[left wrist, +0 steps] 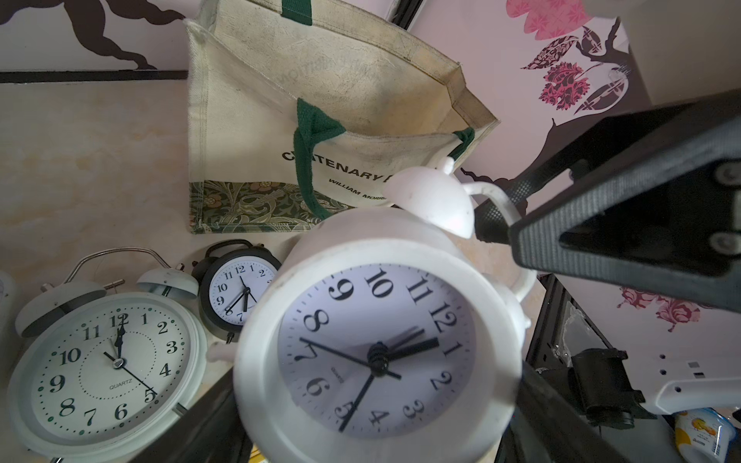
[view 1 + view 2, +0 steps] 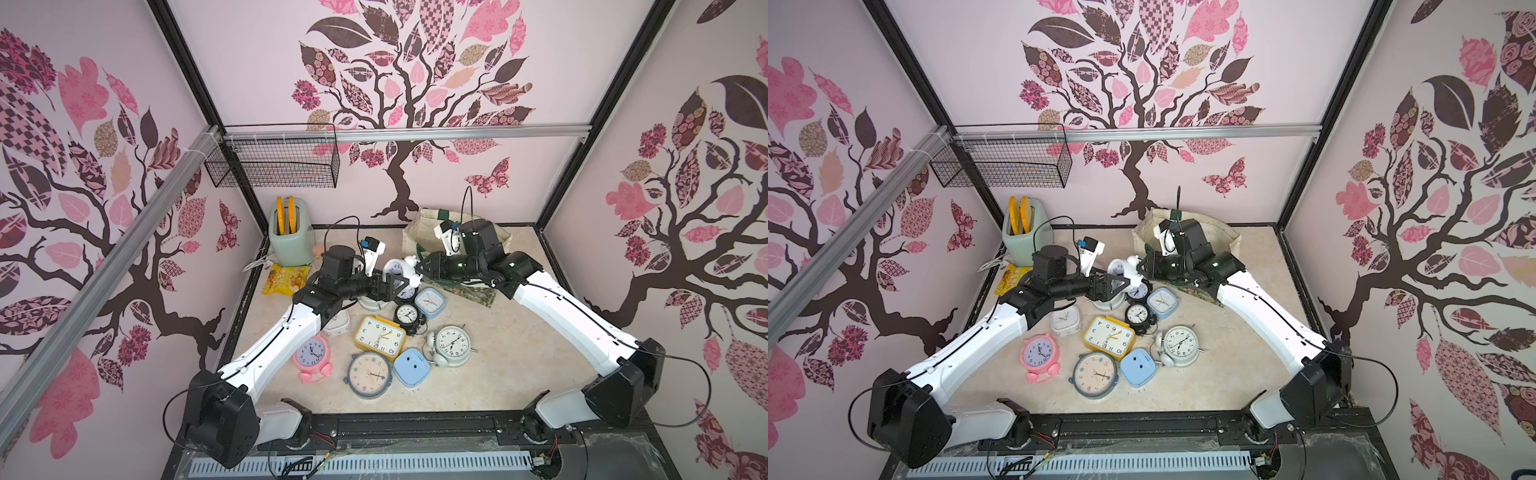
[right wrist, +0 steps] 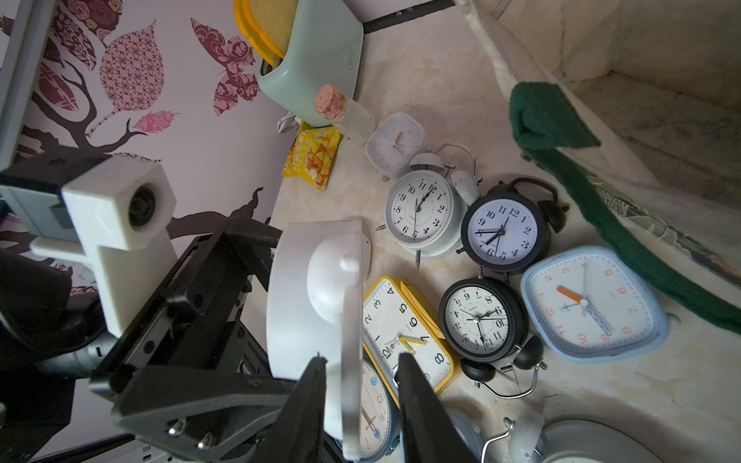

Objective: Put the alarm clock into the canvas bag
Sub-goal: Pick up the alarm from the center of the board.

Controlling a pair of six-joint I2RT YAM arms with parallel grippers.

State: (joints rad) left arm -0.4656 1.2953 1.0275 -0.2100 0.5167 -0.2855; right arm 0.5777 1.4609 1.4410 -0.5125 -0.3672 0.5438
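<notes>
Our left gripper (image 2: 394, 279) hugs the white clock (image 1: 377, 348) mid-frame in a top view, just left of the bag (image 2: 417, 237), and the right gripper (image 3: 361, 368) sits part open round its handle (image 3: 349, 401), so if we let go early it could fall.

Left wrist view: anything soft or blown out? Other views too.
Left wrist view: white alarm clock fills the foreground, rim slightly soft, dial readable; canvas bag lettering sharp. Right wrist view: same clock edge-on, near-field blur, no glare. Both top views: even light, faint shadows, wide-angle splay toward the corners.
</notes>
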